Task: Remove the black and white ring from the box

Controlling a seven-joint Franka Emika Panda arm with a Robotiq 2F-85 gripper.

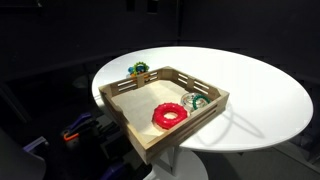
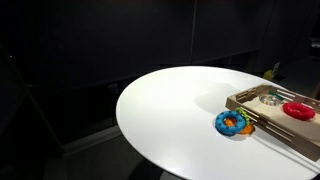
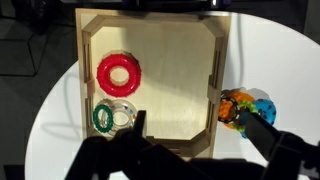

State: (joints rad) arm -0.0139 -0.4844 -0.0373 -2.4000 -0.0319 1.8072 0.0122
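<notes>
The light wooden box (image 3: 223, 60) lies on a round white table. Inside it are a red ring (image 3: 120, 73) and green and white rings (image 3: 113, 115). The black and white ring (image 3: 228, 108) lies outside the box, just past its right wall, on top of a multicoloured toy ring (image 3: 256, 103). My gripper (image 3: 192, 116) hangs open above the box's near right corner. One fingertip is over the box floor near the green ring, the other beside the black and white ring, with nothing between them. Both exterior views show the box (image 1: 208, 112) (image 2: 262, 103) but only one shows the gripper, just at its top edge.
The white table (image 1: 260, 80) spreads wide around the box, with a dark room behind. In an exterior view the multicoloured toy ring (image 2: 232, 122) sits on the table (image 2: 170, 110) against the box's outer corner. Dark robot parts (image 1: 85, 130) stand beside the table's edge.
</notes>
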